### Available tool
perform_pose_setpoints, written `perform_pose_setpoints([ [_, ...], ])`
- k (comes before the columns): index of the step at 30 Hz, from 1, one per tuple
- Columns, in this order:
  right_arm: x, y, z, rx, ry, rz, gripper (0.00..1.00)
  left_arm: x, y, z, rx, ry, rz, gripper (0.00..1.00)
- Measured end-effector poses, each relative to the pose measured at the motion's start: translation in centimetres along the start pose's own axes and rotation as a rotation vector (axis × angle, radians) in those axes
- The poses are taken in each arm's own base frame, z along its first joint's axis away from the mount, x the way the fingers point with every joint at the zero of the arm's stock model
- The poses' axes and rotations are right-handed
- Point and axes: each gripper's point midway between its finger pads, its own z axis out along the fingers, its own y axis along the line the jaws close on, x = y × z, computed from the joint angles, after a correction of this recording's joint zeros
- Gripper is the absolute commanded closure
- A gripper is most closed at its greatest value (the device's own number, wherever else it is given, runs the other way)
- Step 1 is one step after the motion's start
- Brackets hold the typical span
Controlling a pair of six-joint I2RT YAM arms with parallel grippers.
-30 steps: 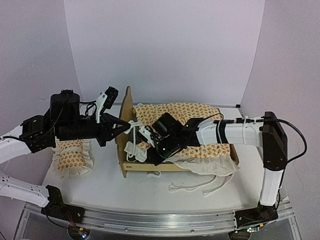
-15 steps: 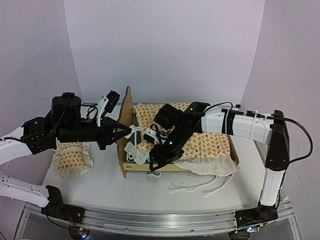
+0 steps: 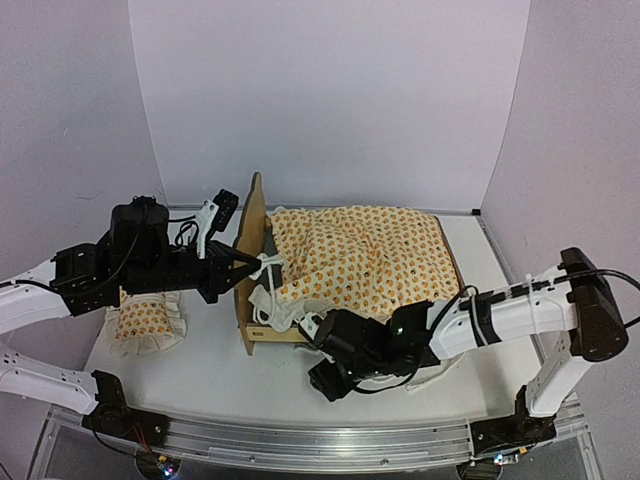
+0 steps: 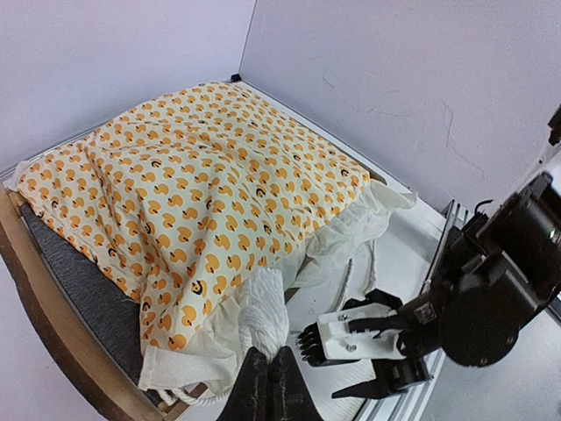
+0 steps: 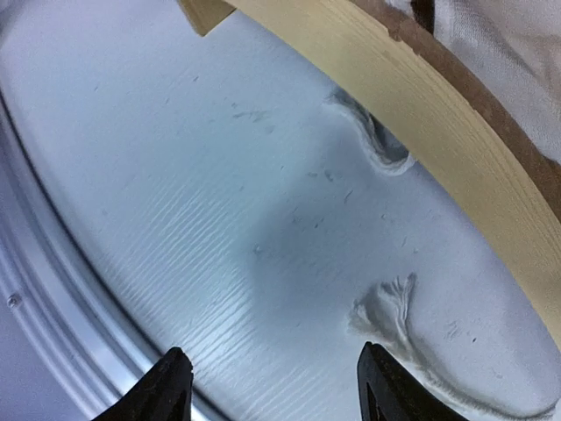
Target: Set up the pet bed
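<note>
Two states: left gripper (image 4: 269,367) clamps the mattress cover's (image 3: 360,255) white tie (image 4: 263,317) at the pet bed (image 3: 252,218) headboard; right gripper (image 5: 276,390) stands open, empty, above the table (image 5: 175,193).

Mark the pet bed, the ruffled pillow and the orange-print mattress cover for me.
pet bed (image 3: 253,208), top external view, on the plywood headboard.
ruffled pillow (image 3: 146,322), top external view, on its printed middle.
mattress cover (image 3: 365,255), top external view, on its printed top surface.
</note>
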Motion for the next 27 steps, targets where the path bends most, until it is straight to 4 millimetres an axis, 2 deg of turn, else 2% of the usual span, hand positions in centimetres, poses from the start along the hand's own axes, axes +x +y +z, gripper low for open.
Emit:
perform_pose_setpoints([
  [3, -1.5, -0.8, 1.9, 0.081, -0.121, 0.005, 0.43, -0.6, 0.4, 0.1, -0.023, -0.025, -0.015, 1.00],
  [8, -3.9, -3.4, 4.8, 0.255, -0.306, 0.051, 0.40, -0.5, 0.7, 0.3, -0.039, -0.026, -0.024, 1.00],
  [13, -3.9, -5.2, 6.5, 0.386, -0.374, 0.068, 0.36, -0.6, 0.6, 0.2, -0.036, -0.028, -0.023, 1.00],
  [21, -4.3, -7.8, 8.2, 0.451, -0.406, 0.116, 0.42, -0.6, 0.1, 0.1, -0.010, -0.026, -0.022, 1.00],
  [26, -5.6, -8.1, 9.1, 0.425, -0.447, 0.114, 0.66, -0.7, -0.2, 0.2, 0.008, -0.027, -0.021, 1.00],
  [27, -5.7, -8.0, 9.3, 0.418, -0.447, 0.100, 0.74, -0.7, -0.2, 0.2, 0.010, -0.029, -0.021, 1.00],
])
